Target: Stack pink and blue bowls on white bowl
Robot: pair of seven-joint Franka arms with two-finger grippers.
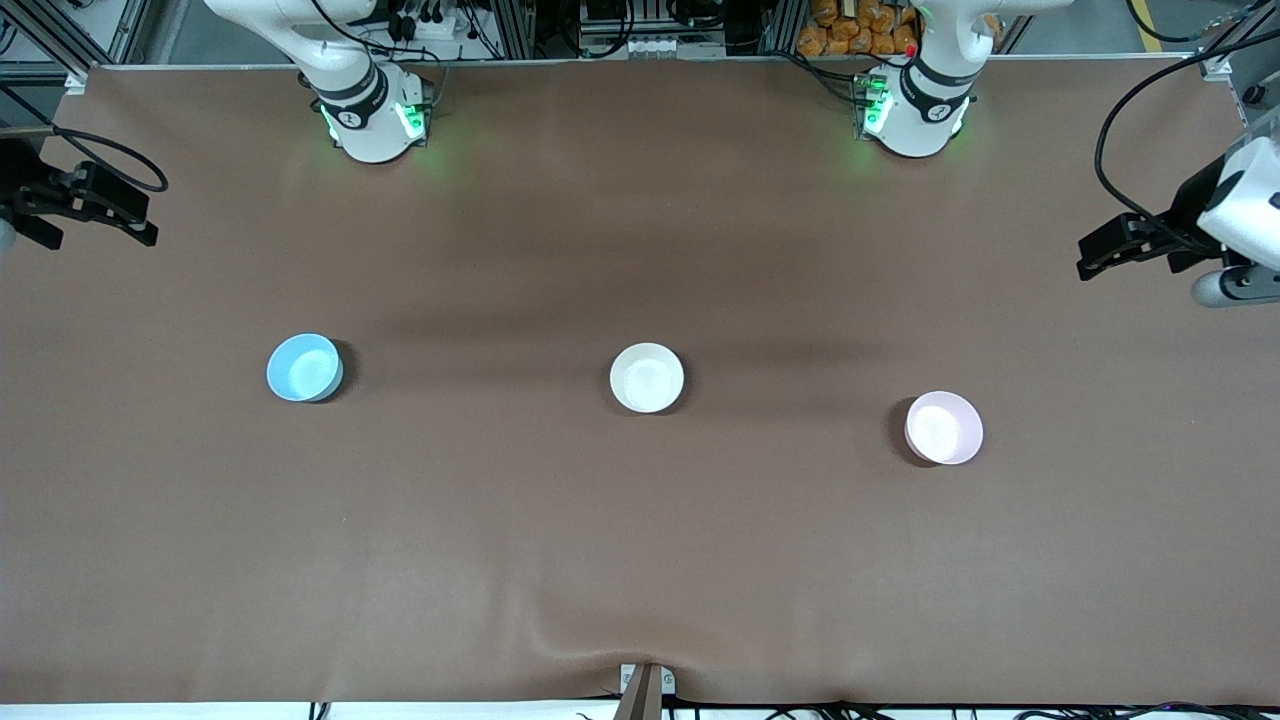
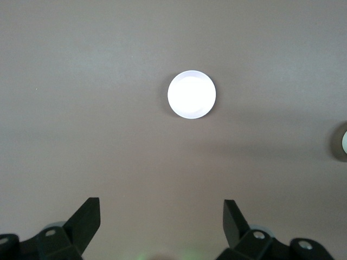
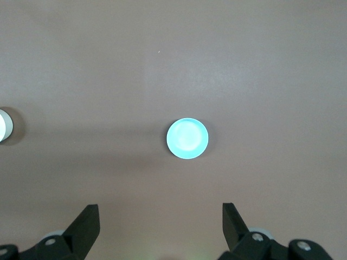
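Three small bowls stand apart on the brown table. The light blue bowl (image 1: pixel 305 367) is toward the right arm's end, the white bowl (image 1: pixel 647 377) is in the middle, and the pale pink bowl (image 1: pixel 943 427) is toward the left arm's end. My left gripper (image 1: pixel 1125 245) is open and empty, high over the table's end; its wrist view shows its fingers spread (image 2: pixel 161 216), the pink bowl (image 2: pixel 191 94) and the white bowl's edge (image 2: pixel 344 142). My right gripper (image 1: pixel 90 205) is open and empty, high over the other end (image 3: pixel 161 216), with the blue bowl (image 3: pixel 187 138) in view.
The brown cloth (image 1: pixel 640 560) covers the whole table. The arm bases (image 1: pixel 370 110) (image 1: pixel 915 110) stand along the edge farthest from the front camera. A small mount (image 1: pixel 645 690) sits at the nearest edge. The white bowl's edge also shows in the right wrist view (image 3: pixel 4 125).
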